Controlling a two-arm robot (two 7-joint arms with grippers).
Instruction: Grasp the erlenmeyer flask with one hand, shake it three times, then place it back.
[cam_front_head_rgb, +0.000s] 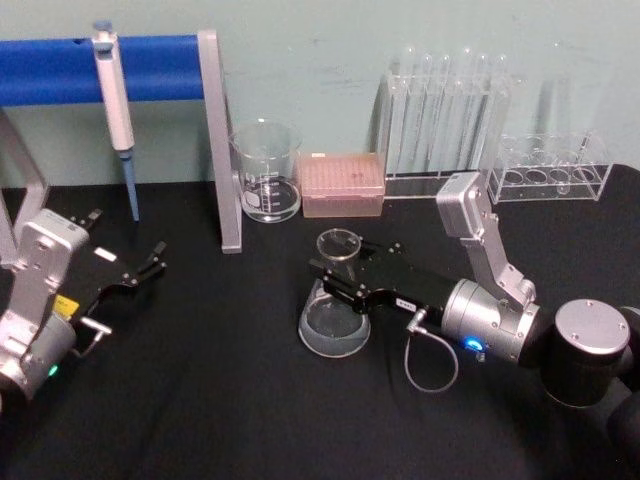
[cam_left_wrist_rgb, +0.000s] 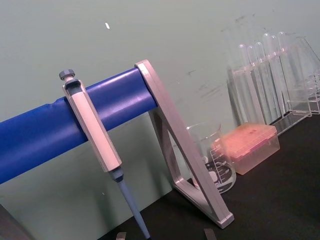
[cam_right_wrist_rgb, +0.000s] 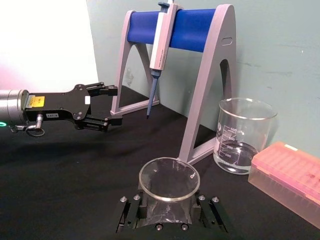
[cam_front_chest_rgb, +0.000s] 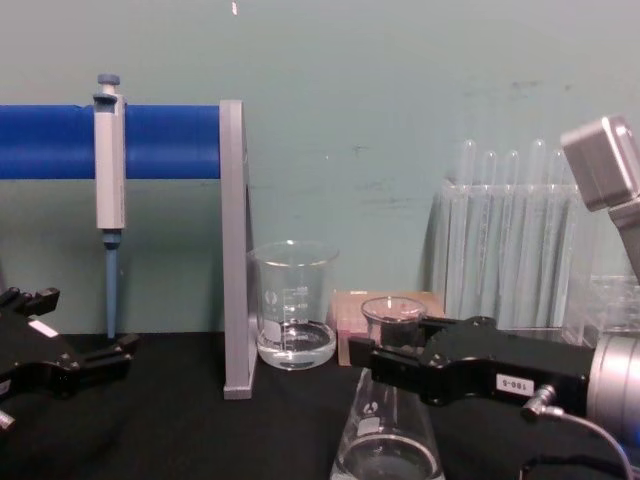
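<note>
Seeing right gripper (cam_front_head_rgb: 330, 277) clamped on erlenmeyer flask (cam_front_head_rgb: 333, 328) neck, base on table (cam_front_head_rgb: 200, 400); my left gripper (cam_front_head_rgb: 152, 262) parked left, fingers spread, empty.

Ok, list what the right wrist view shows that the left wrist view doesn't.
Right wrist view, not the left wrist one: the erlenmeyer flask with the right end effector closed on its neck, and the open left end effector over the black table. Left wrist view, not the right wrist one: the upright test tubes. Both: the pipette hanging on the blue stand, the beaker and the pink tip box.
</note>
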